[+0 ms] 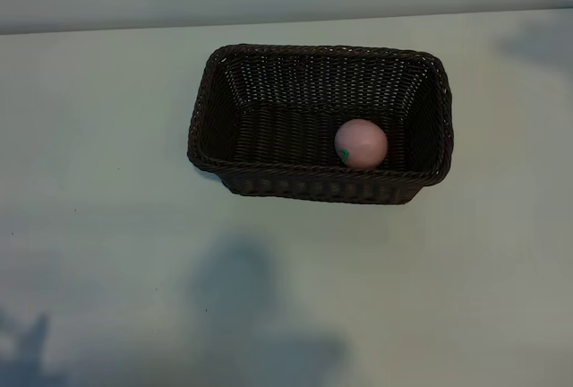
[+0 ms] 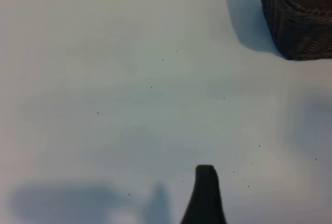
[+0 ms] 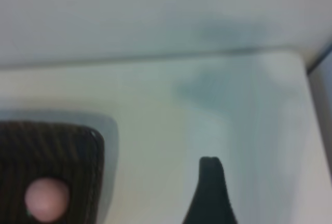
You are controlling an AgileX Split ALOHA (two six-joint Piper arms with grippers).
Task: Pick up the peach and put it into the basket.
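Peach (image 1: 362,143) resting inside basket (image 1: 320,123), right of frame centre, on worktop (image 1: 107,226) — left gripper (image 2: 205,193) apart; right gripper (image 3: 210,193) state untellable.

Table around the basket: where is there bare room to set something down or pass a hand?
Bare table borders the basket on all four sides, widest on the near and left sides. Inside, the floor left of the peach is free; the peach crowds the right near corner.
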